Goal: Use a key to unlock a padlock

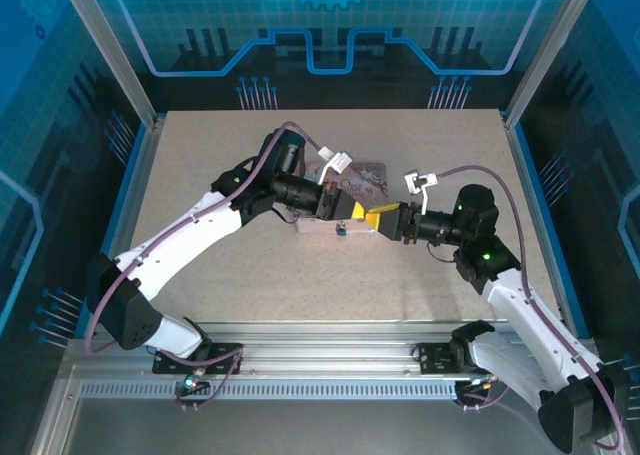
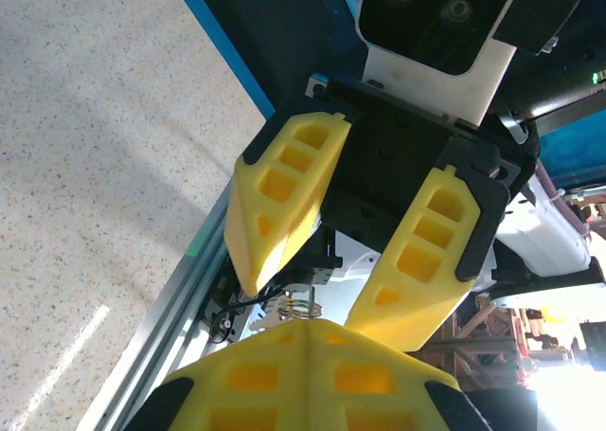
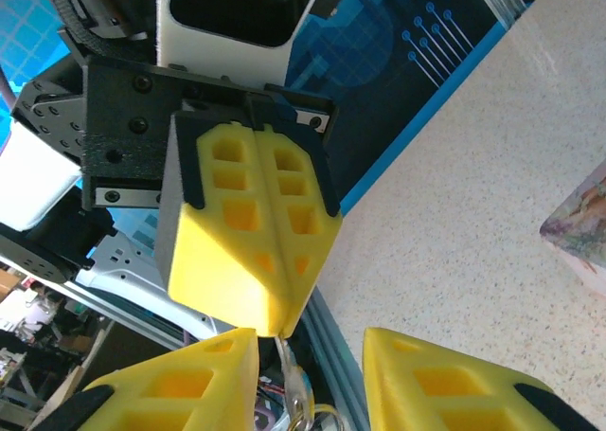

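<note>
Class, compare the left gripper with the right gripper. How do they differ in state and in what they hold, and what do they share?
The left gripper is shut, its jaws pressed flat together, while the right gripper is open, jaws spread. The left gripper pinches the key at its tip, while the right gripper only flanks the key and grips nothing. Both are yellow and meet tip to tip, facing each other.

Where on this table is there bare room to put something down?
Free: the near strip of table between the left arm and right arm, plus both back corners, left and right of the pink box. Crowded: the middle, where the left gripper and right gripper meet at the box's near edge.
</note>
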Robot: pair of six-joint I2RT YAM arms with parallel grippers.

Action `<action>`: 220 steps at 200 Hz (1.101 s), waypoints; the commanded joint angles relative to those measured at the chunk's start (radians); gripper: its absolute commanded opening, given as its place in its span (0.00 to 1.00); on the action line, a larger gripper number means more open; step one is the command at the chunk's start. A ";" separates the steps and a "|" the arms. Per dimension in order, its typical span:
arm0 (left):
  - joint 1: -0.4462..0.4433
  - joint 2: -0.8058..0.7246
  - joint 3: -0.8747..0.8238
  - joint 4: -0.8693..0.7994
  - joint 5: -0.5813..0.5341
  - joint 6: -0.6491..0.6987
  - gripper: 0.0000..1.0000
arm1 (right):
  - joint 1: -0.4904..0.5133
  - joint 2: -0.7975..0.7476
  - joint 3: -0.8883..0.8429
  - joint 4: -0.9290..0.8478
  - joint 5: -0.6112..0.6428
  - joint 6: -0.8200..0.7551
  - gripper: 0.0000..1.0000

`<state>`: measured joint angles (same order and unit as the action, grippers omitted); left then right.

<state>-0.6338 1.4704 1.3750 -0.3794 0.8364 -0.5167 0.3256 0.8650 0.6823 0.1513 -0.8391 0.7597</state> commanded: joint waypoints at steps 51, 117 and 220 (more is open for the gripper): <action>0.010 -0.030 -0.022 0.042 0.026 -0.023 0.00 | -0.007 -0.020 -0.011 0.065 -0.038 0.032 0.30; 0.017 -0.032 -0.028 0.059 0.024 -0.036 0.00 | 0.002 -0.009 -0.002 0.007 -0.026 -0.009 0.21; 0.022 -0.039 -0.037 0.075 0.027 -0.051 0.00 | 0.004 -0.014 -0.004 0.004 -0.021 -0.014 0.00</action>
<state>-0.6178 1.4628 1.3510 -0.3309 0.8440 -0.5522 0.3206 0.8612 0.6796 0.1642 -0.8482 0.7589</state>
